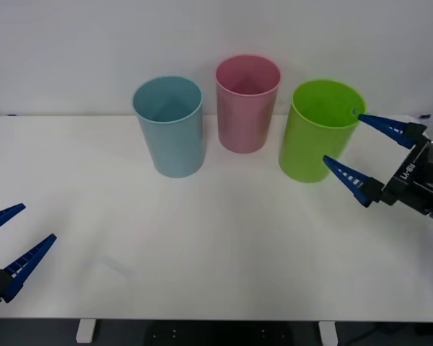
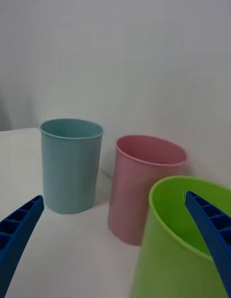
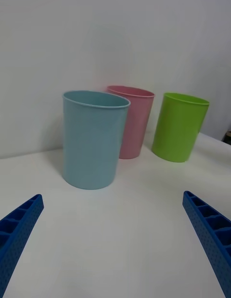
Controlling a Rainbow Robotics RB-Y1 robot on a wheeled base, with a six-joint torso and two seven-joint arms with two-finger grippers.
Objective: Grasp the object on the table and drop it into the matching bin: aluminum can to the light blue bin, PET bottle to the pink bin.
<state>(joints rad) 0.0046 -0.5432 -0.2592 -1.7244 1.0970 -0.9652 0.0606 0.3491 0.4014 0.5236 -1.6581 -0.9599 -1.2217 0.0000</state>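
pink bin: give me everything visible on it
The pink bin is a tall, plain, smooth cup that looks plastic, tapering downward, open-topped. It stands upright at the back of the white table, middle of three, between the light blue bin and the lime green bin. Nothing touches it; no contents visible.

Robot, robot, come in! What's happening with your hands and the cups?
Left gripper open, high near table edge. Right gripper open beside lime green bin. Pink bin, light blue bin upright.
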